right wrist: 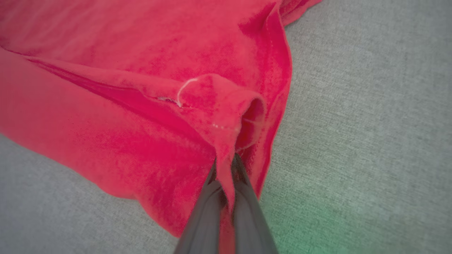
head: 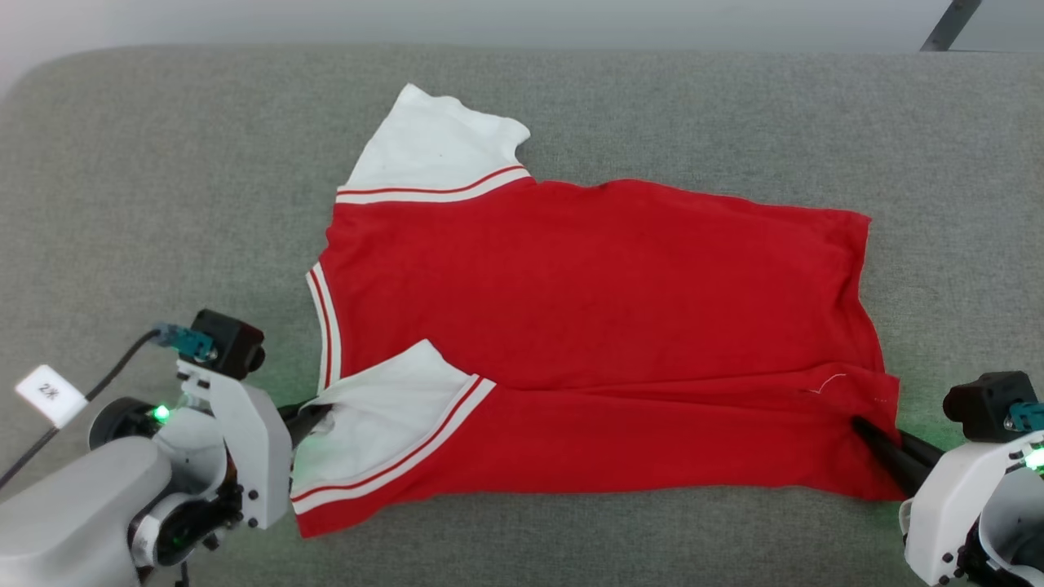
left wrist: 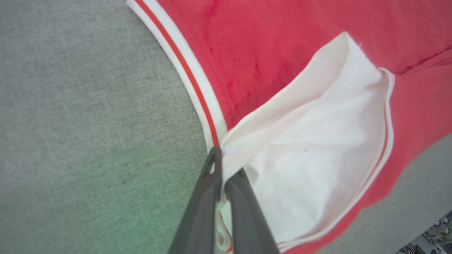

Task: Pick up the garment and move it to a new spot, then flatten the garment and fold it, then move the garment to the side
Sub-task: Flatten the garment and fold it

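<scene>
The garment, a red shirt with white sleeves and red-white striped trim, lies spread on the grey surface, plain red side up, its near edge folded over onto itself. My left gripper is shut on the garment at the near white sleeve, pinching cloth between its dark fingers. My right gripper is shut on the garment's near right hem corner, where red cloth bunches into a small loop between the fingers. No lettering shows on the garment.
The grey fabric-covered surface runs wide on all sides of the garment, with its far edge near the top of the head view. A white tag and a black cable hang by my left arm.
</scene>
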